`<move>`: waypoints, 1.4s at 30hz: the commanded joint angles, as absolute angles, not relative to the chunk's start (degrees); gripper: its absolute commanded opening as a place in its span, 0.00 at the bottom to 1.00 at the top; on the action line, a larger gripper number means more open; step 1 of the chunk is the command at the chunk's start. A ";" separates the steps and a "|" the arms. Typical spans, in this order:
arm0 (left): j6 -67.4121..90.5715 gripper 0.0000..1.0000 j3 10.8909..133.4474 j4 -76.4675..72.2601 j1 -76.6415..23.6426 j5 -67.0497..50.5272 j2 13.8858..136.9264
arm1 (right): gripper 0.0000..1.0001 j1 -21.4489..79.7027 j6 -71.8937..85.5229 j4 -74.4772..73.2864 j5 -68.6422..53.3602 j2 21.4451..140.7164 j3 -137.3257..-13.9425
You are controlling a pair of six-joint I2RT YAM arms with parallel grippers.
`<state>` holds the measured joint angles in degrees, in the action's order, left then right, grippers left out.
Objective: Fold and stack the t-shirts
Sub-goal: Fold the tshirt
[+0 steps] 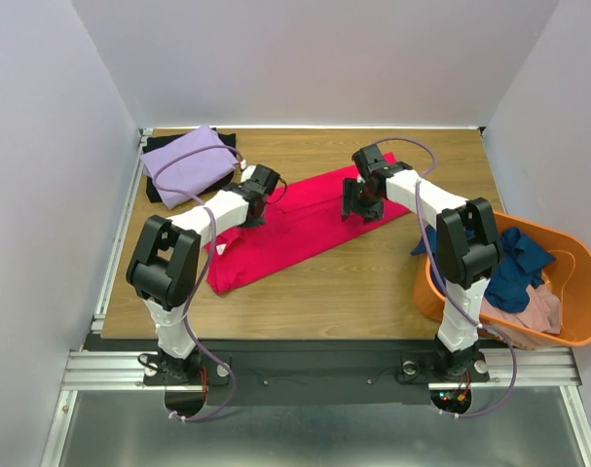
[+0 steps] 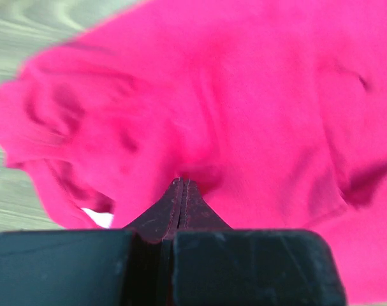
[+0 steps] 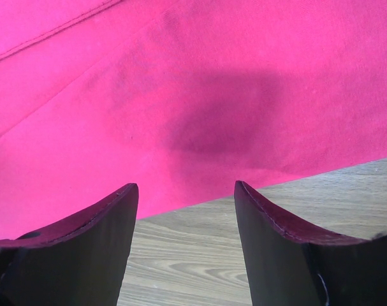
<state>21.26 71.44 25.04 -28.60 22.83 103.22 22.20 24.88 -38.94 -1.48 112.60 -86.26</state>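
Observation:
A crimson-pink t-shirt (image 1: 295, 229) lies spread slantwise across the middle of the table. My left gripper (image 1: 256, 212) is at the shirt's left upper part. In the left wrist view its jaws (image 2: 180, 183) are pressed together with their tips in puckered pink cloth (image 2: 257, 108), and a bunched sleeve (image 2: 59, 127) lies to the left. My right gripper (image 1: 359, 208) is over the shirt's far right end. It is open (image 3: 185, 185) and empty, low over the shirt's hem edge (image 3: 199, 115), with bare wood between the fingers. A folded lavender t-shirt (image 1: 190, 163) lies on a black one (image 1: 159, 190) at the back left.
An orange tub (image 1: 579, 292) stands at the right table edge, holding a navy blue shirt (image 1: 517, 268) and a dusty pink one (image 1: 536, 313). White walls close in the table on three sides. Bare wood (image 1: 344, 282) lies in front of the pink shirt.

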 commanded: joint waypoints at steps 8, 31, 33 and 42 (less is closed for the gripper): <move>19.95 0.00 72.86 27.25 -19.26 22.33 99.93 | 0.68 22.41 24.52 -37.35 -0.53 111.97 -87.01; 23.20 0.69 82.88 31.29 -14.77 26.89 104.50 | 0.68 22.41 24.87 -37.44 -0.35 110.83 -86.04; 23.90 0.81 83.14 31.99 -14.85 27.24 104.07 | 0.68 22.41 24.70 -37.44 1.58 110.83 -86.48; 27.07 0.90 81.56 32.26 -19.77 21.83 97.56 | 0.69 22.32 22.06 -38.41 7.11 111.00 -91.23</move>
<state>24.77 80.71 31.38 -16.60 24.86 103.88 22.20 23.64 -39.05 3.51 112.60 -87.57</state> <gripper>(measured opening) 0.900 0.687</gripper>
